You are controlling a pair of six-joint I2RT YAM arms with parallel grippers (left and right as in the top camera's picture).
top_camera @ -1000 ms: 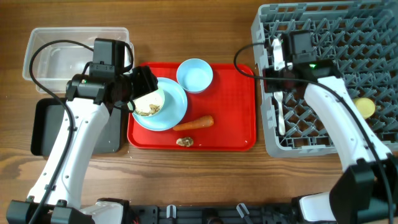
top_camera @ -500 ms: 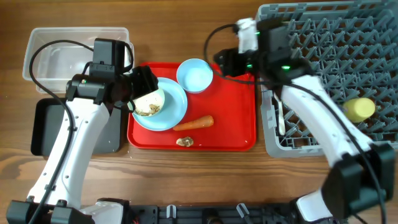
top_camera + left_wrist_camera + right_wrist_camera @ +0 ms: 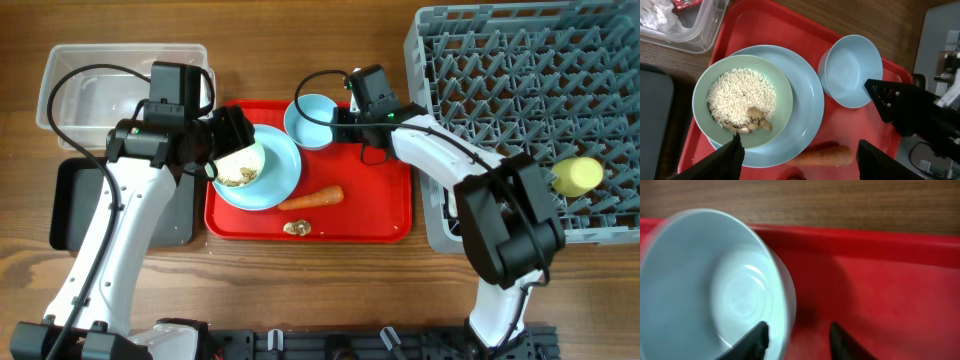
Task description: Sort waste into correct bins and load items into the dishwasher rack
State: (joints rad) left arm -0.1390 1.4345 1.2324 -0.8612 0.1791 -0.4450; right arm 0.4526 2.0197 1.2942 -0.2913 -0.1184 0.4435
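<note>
On the worktop a flat red tray (image 3: pixel 385 190) sits between the bins at the left and the dishwasher rack (image 3: pixel 520 60) at the right. The left claw (image 3: pixel 799 150) hangs over the tray's left part with its fingers wide apart and nothing in them. Below it a pale bowl (image 3: pixel 742 107) with whitish rice (image 3: pixel 740 95) and a few brown bits stands on the light blue plate (image 3: pixel 807 107). The right claw (image 3: pixel 797 330) is low at the empty bowl (image 3: pixel 313 120) on the tray's far edge. Its fingers are parted, and the bowl's right wall lies between them. The carrot (image 3: pixel 312 198) lies just near of the plate, and the golden-brown lump (image 3: pixel 296 228) lies close to the tray's near rim. The red-and-white wrapper (image 3: pixel 687 4) and the tissue (image 3: pixel 652 15) lie in the clear tub (image 3: pixel 60 70) at far left. The black tray (image 3: pixel 75 200) sits near of the tub. The yellow cup (image 3: pixel 575 177) lies in the rack at its right side.
</note>
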